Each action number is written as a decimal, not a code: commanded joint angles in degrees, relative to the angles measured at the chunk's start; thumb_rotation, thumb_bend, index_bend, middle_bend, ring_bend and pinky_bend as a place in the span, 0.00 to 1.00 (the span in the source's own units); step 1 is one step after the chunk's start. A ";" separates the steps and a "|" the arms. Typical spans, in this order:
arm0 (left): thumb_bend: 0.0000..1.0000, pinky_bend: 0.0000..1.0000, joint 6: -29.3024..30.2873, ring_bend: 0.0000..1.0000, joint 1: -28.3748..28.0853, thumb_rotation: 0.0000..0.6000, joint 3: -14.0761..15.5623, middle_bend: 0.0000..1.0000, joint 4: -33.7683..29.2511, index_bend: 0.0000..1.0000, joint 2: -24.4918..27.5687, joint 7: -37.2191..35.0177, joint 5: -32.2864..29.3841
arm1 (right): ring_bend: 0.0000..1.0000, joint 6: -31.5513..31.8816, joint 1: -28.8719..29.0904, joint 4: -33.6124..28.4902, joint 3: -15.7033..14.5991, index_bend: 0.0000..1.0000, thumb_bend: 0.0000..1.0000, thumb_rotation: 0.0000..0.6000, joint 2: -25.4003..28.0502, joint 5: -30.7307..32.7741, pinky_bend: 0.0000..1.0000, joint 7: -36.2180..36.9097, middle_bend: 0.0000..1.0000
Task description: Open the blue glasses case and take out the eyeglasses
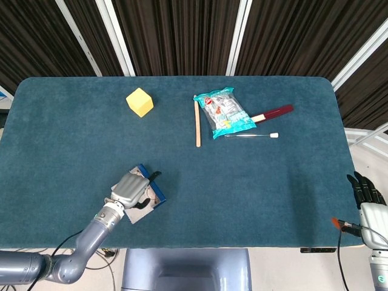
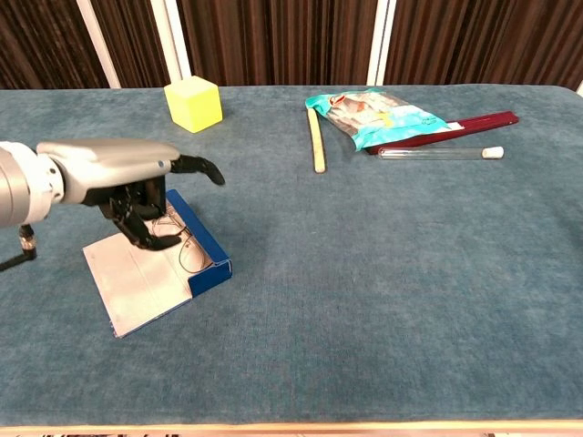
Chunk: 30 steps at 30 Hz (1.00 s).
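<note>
Blue and lying open, the case (image 2: pixel 199 247) sits on the table (image 1: pixel 254 182) directly under the left hand (image 2: pixel 127 173), its grey lid flap spread flat toward the table's near edge. The glasses (image 2: pixel 187 250) lie inside, their thin wire rims showing just below the hand's curled fingers (image 2: pixel 146 228). In the chest view the hand hovers over the far end of the case, fingers bent down toward the rims and one finger stretched out to the right; whether it has hold of the glasses cannot be told, since the fingertips hide the contact. In the head view the hand (image 1: pixel 130 189) covers most of the case (image 1: pixel 154 193), so only a blue edge and the grey flap show beside it.

Well beyond the left hand, toward the far edge, stands a yellow cube (image 2: pixel 193 103). Far off to its right lie a wooden stick (image 2: pixel 316 141), a snack bag (image 2: pixel 378 116), a dark red folded fan and a clear tube (image 2: pixel 442 153).

The right hand (image 1: pixel 367 197) is off the table at its right near corner, dark fingers extended, nothing in it.
</note>
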 commanded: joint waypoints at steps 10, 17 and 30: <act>0.31 0.98 -2.06 0.95 -7.37 1.00 -0.62 1.00 9.11 0.10 -2.69 7.04 -15.52 | 0.00 -0.17 0.03 -0.22 0.06 0.00 0.17 1.00 0.07 0.28 0.18 0.03 0.00; 0.31 0.98 -1.58 0.95 -9.46 1.00 -0.50 1.00 11.34 0.12 -4.48 9.04 -19.52 | 0.00 -0.36 0.06 -0.21 0.12 0.00 0.17 1.00 0.17 0.54 0.18 0.23 0.00; 0.31 0.98 -0.13 0.95 -8.91 1.00 2.71 1.00 9.20 0.24 -0.70 10.01 -23.75 | 0.00 -0.20 0.03 -0.22 0.03 0.00 0.17 1.00 0.12 0.30 0.18 -0.06 0.00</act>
